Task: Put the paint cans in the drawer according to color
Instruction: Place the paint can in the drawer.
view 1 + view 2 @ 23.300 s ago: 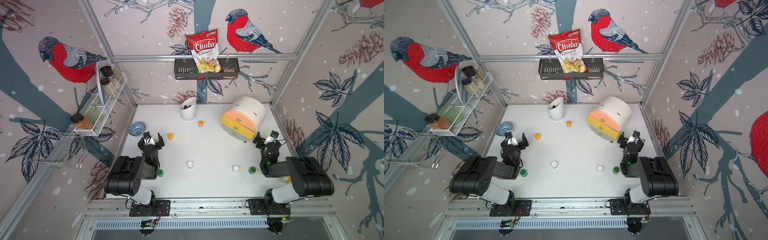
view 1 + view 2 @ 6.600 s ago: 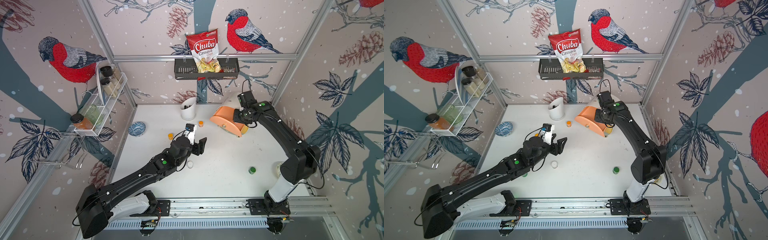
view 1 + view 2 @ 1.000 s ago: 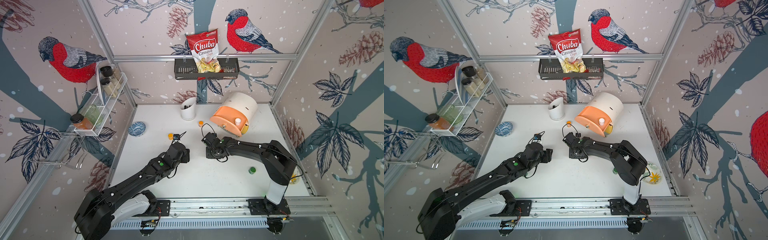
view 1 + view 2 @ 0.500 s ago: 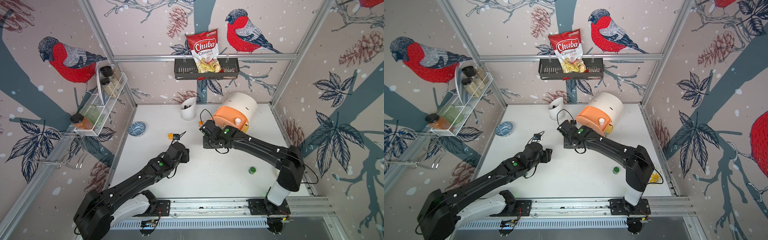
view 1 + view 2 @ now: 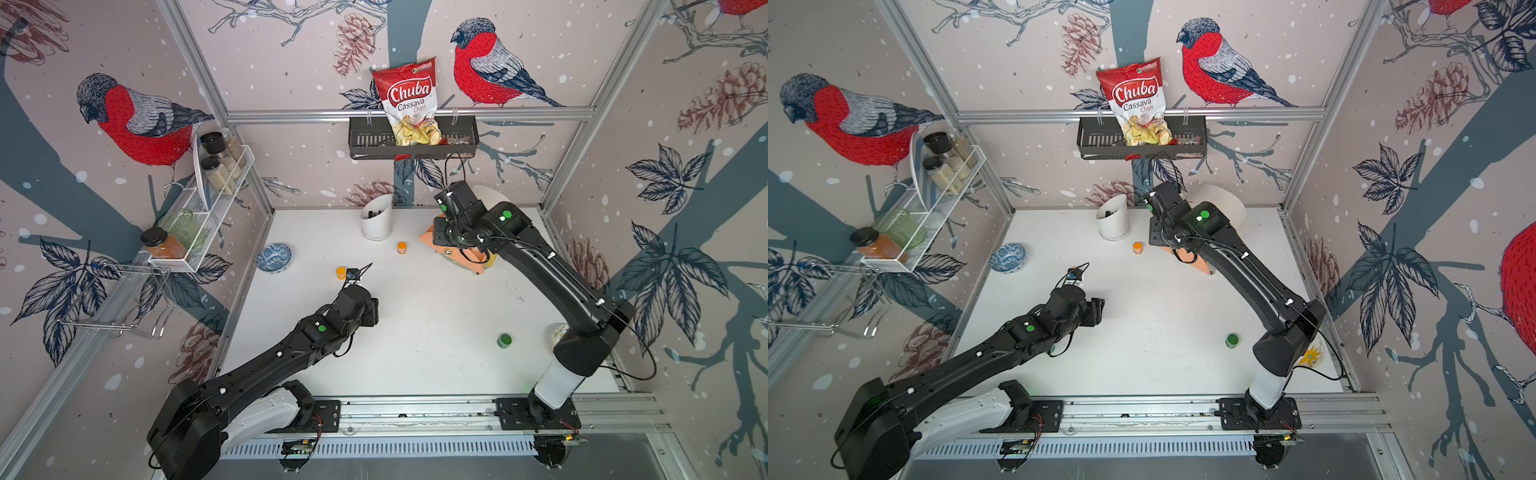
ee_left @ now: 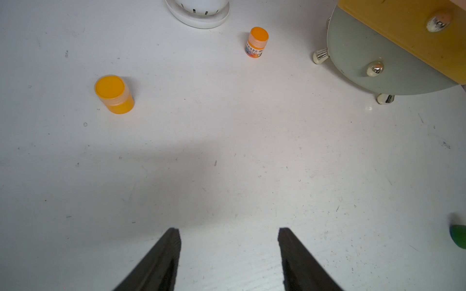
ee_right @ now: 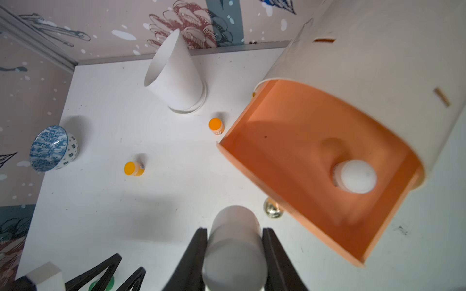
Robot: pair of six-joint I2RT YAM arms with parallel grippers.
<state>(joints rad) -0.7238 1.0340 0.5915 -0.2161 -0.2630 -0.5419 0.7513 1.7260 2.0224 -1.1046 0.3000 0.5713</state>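
Observation:
My right gripper (image 7: 234, 230) is shut on a white paint can (image 7: 234, 252), held in the air just in front of the drawer (image 5: 496, 197). Its peach top drawer (image 7: 290, 151) is pulled out and holds another white paint can (image 7: 356, 176). Two orange paint cans (image 5: 402, 247) (image 5: 341, 272) stand on the table left of the chest. A green paint can (image 5: 504, 340) stands at the front right. My left gripper (image 6: 229, 230) hovers open and empty over the table's middle, nearer the front than the orange cans (image 6: 114, 94) (image 6: 256, 41).
A white slant-topped holder cup (image 5: 376, 222) stands at the back, a blue patterned bowl (image 5: 273, 257) at the left edge. A small dish (image 5: 559, 334) lies by the right arm's base. A wire rack with jars (image 5: 199, 208) and a basket with a chips bag (image 5: 409, 137) hang on the walls.
My right gripper has risen from the table's middle and moved back to the open peach drawer, carrying the white paint can. The left arm has moved over the table's middle.

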